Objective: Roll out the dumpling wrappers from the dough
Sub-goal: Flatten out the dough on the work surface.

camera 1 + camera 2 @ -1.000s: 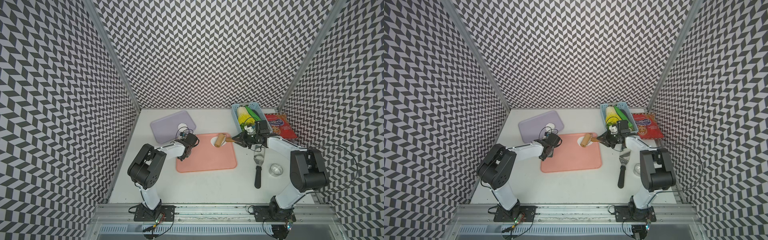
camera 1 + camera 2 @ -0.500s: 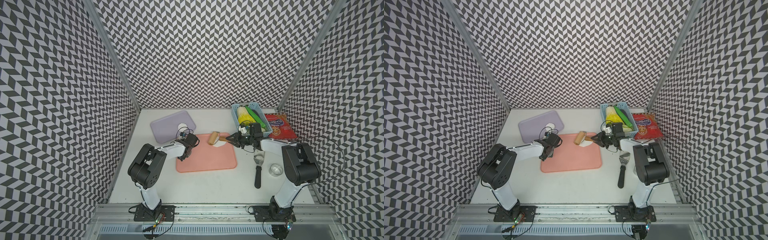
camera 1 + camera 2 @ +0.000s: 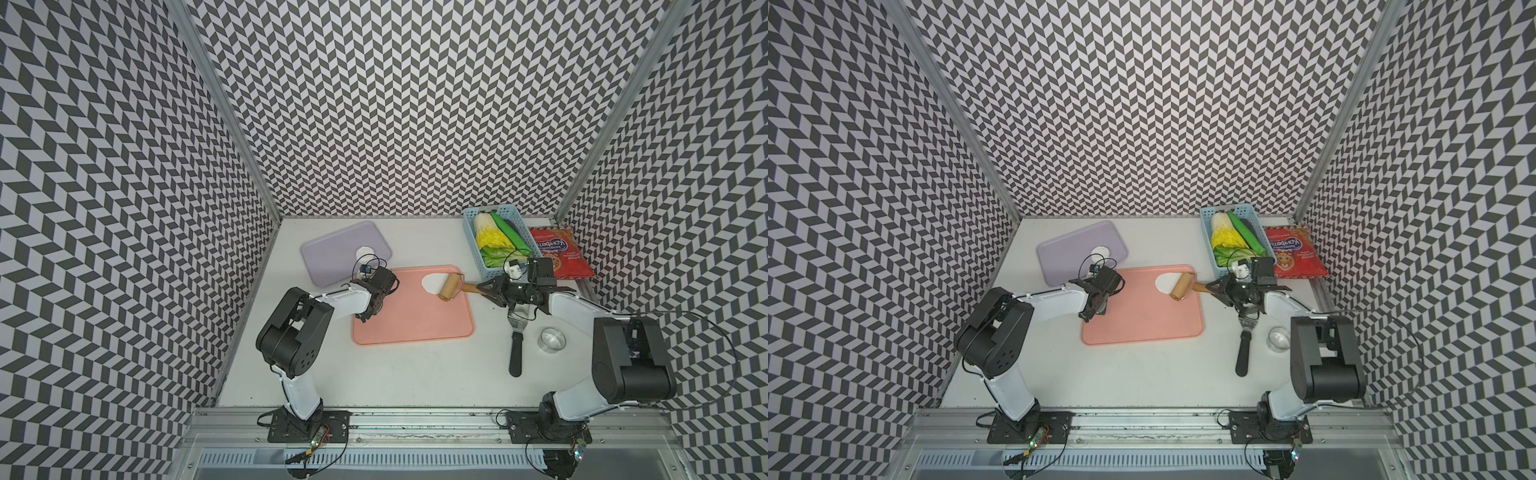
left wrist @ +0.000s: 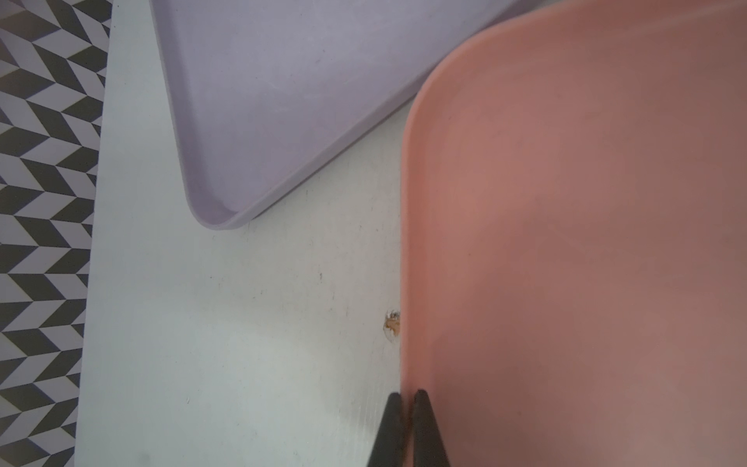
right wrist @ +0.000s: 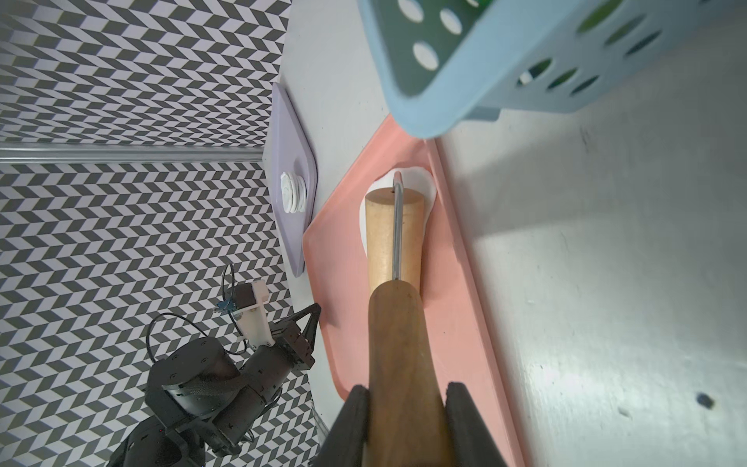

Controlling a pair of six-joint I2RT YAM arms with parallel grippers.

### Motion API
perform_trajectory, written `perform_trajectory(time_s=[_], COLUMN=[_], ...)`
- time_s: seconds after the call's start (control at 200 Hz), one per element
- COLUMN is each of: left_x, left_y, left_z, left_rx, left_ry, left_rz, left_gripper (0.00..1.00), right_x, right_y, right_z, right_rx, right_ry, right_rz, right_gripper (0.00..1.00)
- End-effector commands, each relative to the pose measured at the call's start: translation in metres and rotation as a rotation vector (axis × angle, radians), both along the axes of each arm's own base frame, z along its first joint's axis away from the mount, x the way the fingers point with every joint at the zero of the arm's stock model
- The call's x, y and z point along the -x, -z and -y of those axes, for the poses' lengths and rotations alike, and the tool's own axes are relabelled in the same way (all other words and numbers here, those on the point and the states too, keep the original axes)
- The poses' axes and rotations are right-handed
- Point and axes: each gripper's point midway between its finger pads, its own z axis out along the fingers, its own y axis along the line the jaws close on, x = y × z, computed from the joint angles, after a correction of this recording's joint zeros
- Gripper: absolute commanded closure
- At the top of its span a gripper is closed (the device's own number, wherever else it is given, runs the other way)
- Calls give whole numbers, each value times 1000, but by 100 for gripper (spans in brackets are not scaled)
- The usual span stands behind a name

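Wide bare desk (image 3: pixel 415 374) is seen in front of the pink tray (image 3: pixel 411 320), its left rim pinched by the closed left tool (image 4: pixel 406 394). The rolling pin (image 3: pixel 450 286) is clamped at its handle by the right tool (image 3: pixel 484 287), roller laid on the dough (image 3: pixel 431 282) at the far-right corner.

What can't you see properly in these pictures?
Dough: partly under the wooden roller in both top views and right wrist view.
Spatula blade: right arm mostly covers it in both top views.
Dumpling wrappers: stack too small to count in any view.
Left claw: only tips show in left wrist view, pinching the pink tray rim; the edge cuts the rest.
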Motion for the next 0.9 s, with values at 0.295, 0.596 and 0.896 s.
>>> perform_trajectory(time_s=[0.295,0.596,0.896], left_x=[29,28,28], left_y=[27,28,27], left_z=[-30,-30,-29], left_rx=[-76,-75,-71], left_ry=[-37,-37,-40], left_rz=[-159,-164,-159], left_gripper=[100,100,100], right_x=[8,19,29], right_y=[-41,-24,-9], right_z=[39,60,87], right_rx=[20,-7,-8], right_ry=[97,162,246], right_rz=[80,56,46], right_gripper=[100,100,100])
